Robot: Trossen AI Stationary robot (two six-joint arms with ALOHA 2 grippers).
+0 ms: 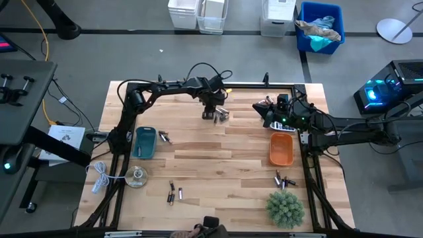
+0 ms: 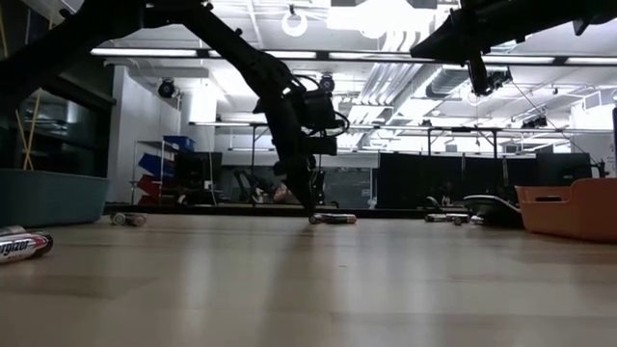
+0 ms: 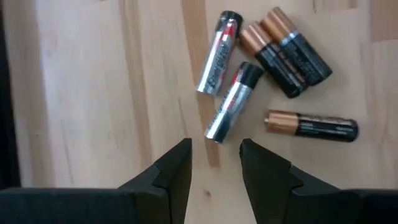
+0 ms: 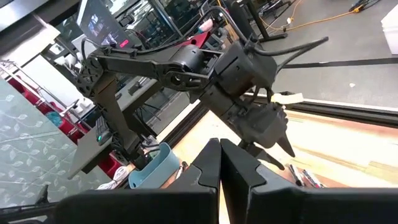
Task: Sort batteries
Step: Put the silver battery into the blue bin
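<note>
hovering half-spread over batteries (image 3: 273, 68), left hand (image 3: 216, 162) grasps nothing; blue tray (image 1: 145, 143), orange tray (image 1: 281, 149).

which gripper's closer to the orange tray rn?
Right. The right gripper hangs just behind the orange tray, shut and empty. The left gripper is farther off, toward the table's middle, open over a battery cluster.
</note>
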